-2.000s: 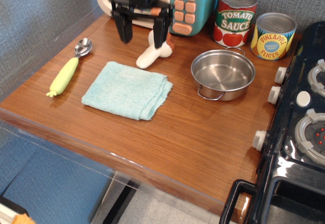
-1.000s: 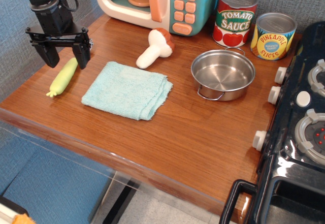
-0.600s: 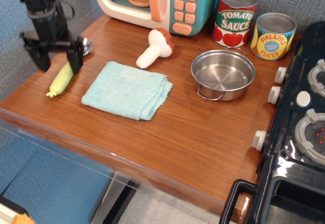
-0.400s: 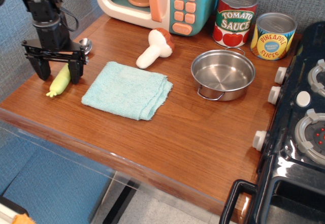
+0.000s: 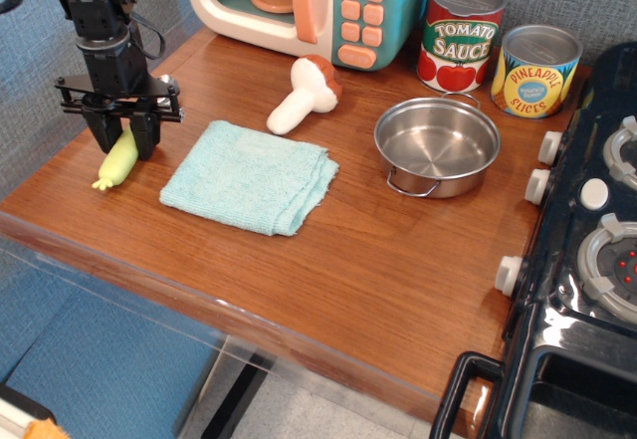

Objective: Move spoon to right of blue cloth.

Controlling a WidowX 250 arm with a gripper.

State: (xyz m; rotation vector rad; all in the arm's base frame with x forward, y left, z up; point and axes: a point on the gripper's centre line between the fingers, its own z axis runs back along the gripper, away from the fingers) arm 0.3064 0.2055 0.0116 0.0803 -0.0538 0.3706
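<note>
Cloth — blue cloth (image 5: 249, 177) lies flat on the wooden table (image 5: 328, 260), near its front edge. Spoon (image 5: 118, 160) sits just left of it, handle tip toward the front; gripper (image 5: 123, 138) is down over the handle, fingers pinched against both sides. Farther back — mushroom (image 5: 304, 96), steel pot (image 5: 436, 146), toy microwave (image 5: 318, 6).
</note>
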